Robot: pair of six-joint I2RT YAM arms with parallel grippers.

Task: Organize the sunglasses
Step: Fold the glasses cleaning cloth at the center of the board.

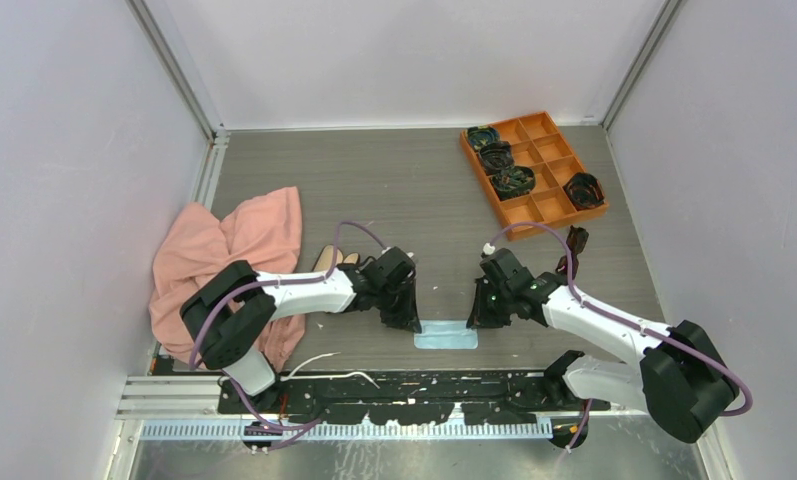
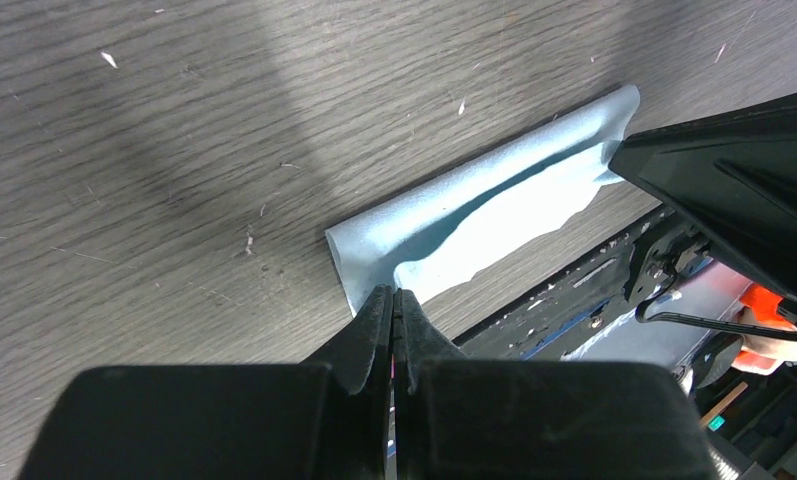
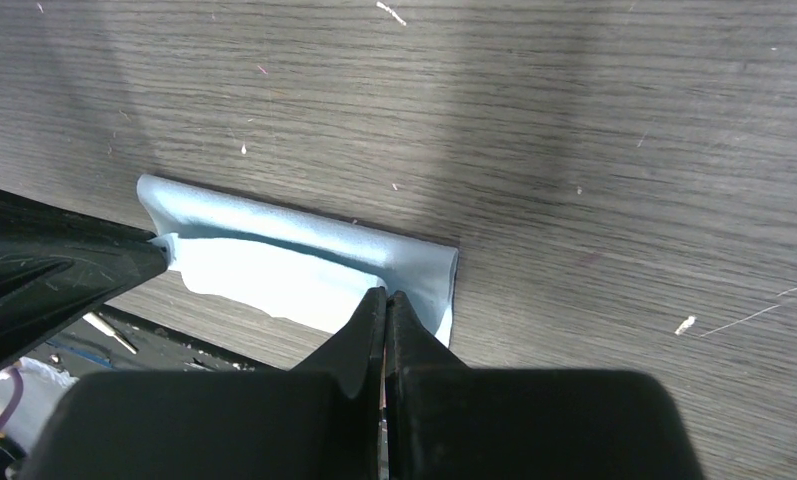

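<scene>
Sunglasses [image 1: 577,244] lie folded on the table just near-side of the orange tray [image 1: 483,180], close to its near right corner. Long axis runs roughly near-to-far, slightly tilted; can't tell which way the lenses face. They show in the top view only. Well toward the near table edge from the tray, left gripper [image 2: 394,297] and right gripper [image 3: 385,297] each have fingers pressed together, pinching opposite ends of a blue cloth [image 1: 445,335]. Wrist views show its near edge lifted and folded over; the top view shows just a flat strip.
</scene>
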